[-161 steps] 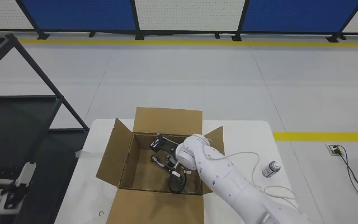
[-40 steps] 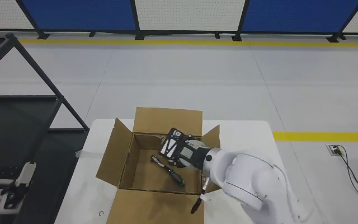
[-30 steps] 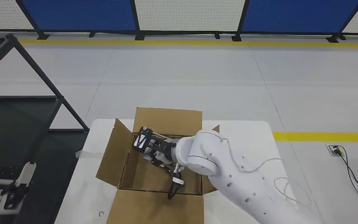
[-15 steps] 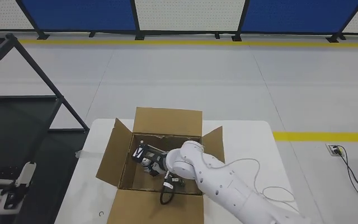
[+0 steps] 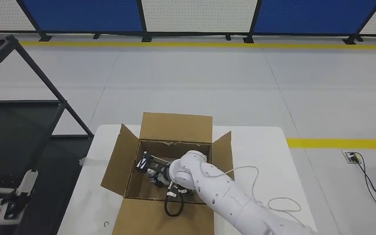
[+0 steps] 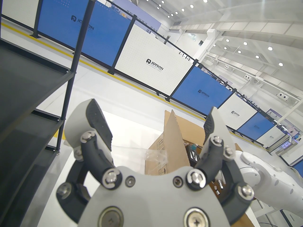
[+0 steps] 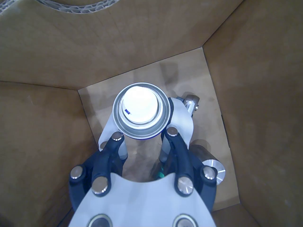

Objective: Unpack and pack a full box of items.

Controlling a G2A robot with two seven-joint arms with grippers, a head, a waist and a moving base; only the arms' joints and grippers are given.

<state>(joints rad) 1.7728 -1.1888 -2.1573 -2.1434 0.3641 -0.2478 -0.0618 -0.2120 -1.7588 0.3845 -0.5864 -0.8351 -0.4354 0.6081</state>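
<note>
An open cardboard box point(image 5: 176, 125) stands on the white table point(image 5: 258, 153). My right gripper point(image 5: 145, 165) is down inside its left part. In the right wrist view this gripper point(image 7: 142, 125) is shut on an upright spray can point(image 7: 141, 111) with a white cap and a silver rim, close to a corner of the box floor. Whether the can rests on the floor I cannot tell. My left gripper point(image 6: 153, 121) is open and holds nothing. It points up at the room from beside the box, with a box flap point(image 6: 174, 142) just beyond its fingers.
On the box floor beside the can lie a metal cylinder point(image 7: 213, 165) and a small metal part point(image 7: 191, 100). A black rack point(image 5: 35, 147) stands left of the table. A scrap of clear plastic point(image 6: 156, 155) lies by the box.
The right arm has swung from the box's right side to its left, carrying the can. The can seen earliest on the table's right is gone from there.
</note>
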